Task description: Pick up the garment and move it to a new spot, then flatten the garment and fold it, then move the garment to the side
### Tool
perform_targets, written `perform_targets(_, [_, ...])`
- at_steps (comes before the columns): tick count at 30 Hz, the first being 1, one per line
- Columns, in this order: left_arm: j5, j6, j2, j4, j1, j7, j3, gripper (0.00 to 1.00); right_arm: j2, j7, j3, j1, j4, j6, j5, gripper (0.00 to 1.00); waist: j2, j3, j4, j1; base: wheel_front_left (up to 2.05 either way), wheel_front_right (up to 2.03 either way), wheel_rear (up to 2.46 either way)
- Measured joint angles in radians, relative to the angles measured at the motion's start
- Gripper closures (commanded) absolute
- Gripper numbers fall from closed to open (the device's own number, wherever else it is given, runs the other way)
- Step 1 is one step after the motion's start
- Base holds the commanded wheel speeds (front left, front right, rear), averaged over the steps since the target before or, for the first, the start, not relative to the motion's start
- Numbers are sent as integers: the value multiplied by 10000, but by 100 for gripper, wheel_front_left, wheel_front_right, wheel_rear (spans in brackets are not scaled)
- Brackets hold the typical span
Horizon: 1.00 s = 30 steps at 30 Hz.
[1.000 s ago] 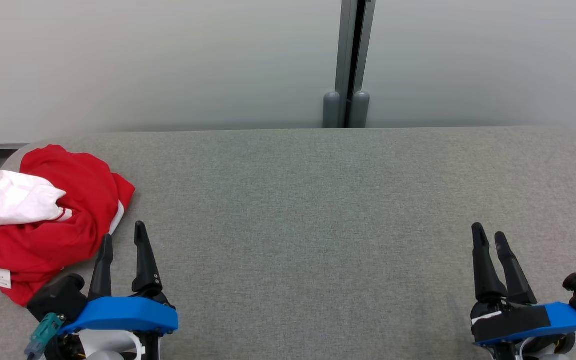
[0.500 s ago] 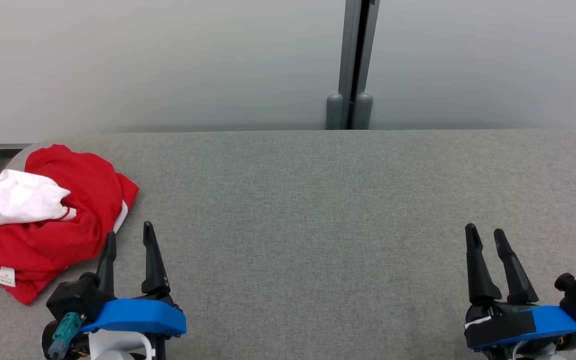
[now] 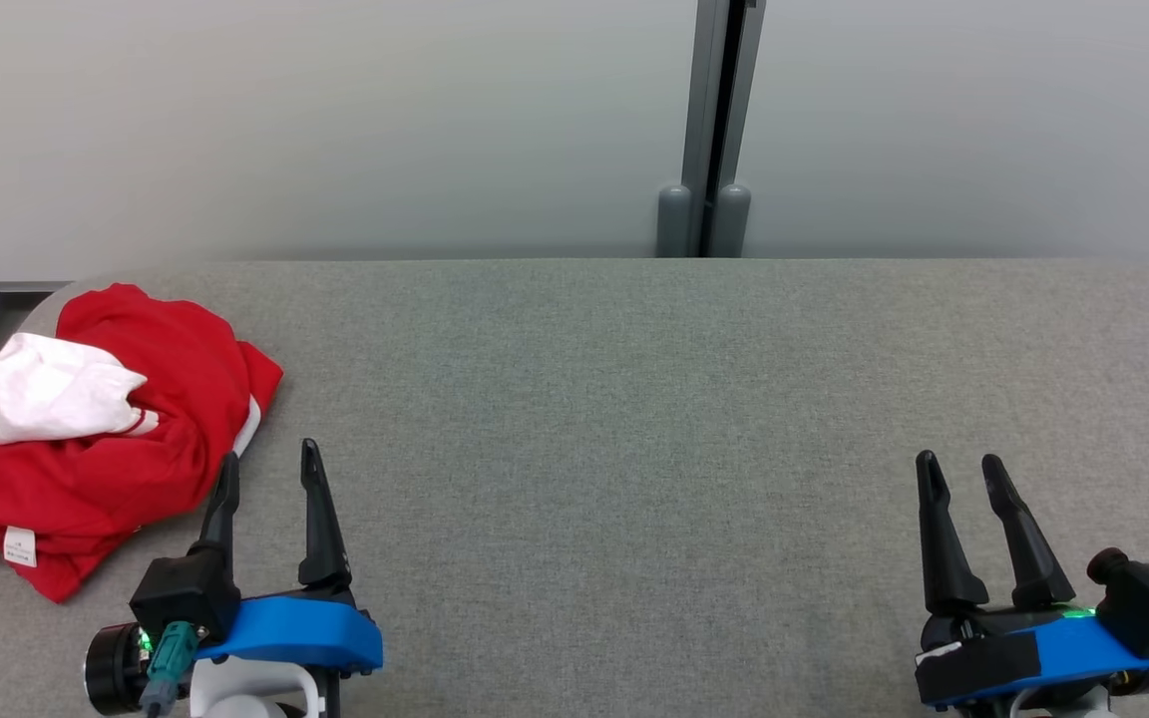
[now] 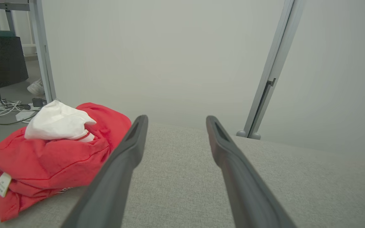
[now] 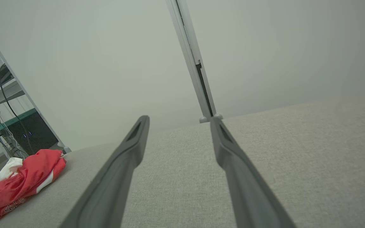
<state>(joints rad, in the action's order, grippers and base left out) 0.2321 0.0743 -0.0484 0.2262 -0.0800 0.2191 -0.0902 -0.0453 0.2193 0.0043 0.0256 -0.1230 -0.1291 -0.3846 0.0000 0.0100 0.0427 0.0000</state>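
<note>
The garment (image 3: pixel 96 449) is a crumpled red piece with a white part bunched on top and a small white label, heaped at the table's left end; it also lies at the left in the left wrist view (image 4: pixel 52 155) and far left in the right wrist view (image 5: pixel 21 183). My left gripper (image 3: pixel 268 462) stands open just right of the heap's near edge, nothing between its fingers (image 4: pixel 128 152). Far off at the lower right, my right gripper (image 3: pixel 958 467) is open and empty over bare cloth.
The grey fabric table (image 3: pixel 634 419) runs the full width, its far edge against pale partition panels with a grey post (image 3: pixel 709 130) between them. Past the table's left end stand a metal frame, cables and a dark box (image 4: pixel 2 57) on the floor.
The whole head picture has drifted a little rightward, so the camera has turned. Both grippers are about where they were before, still open. The garment lies as it did.
</note>
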Motion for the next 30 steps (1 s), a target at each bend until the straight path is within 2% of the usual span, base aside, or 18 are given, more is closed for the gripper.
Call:
perform_targets(23, [-1285,234,-19,470,-105,316,-355,0,-10,410,65,-60,-226,-2,1789,0,0,114,123,0,0,0,0])
perform_targets(30, [-1089,307,-19,472,-122,199,-330,0,-12,430,8,-59,-393,-2,1845,0,0,103,157,0,0,0,0])
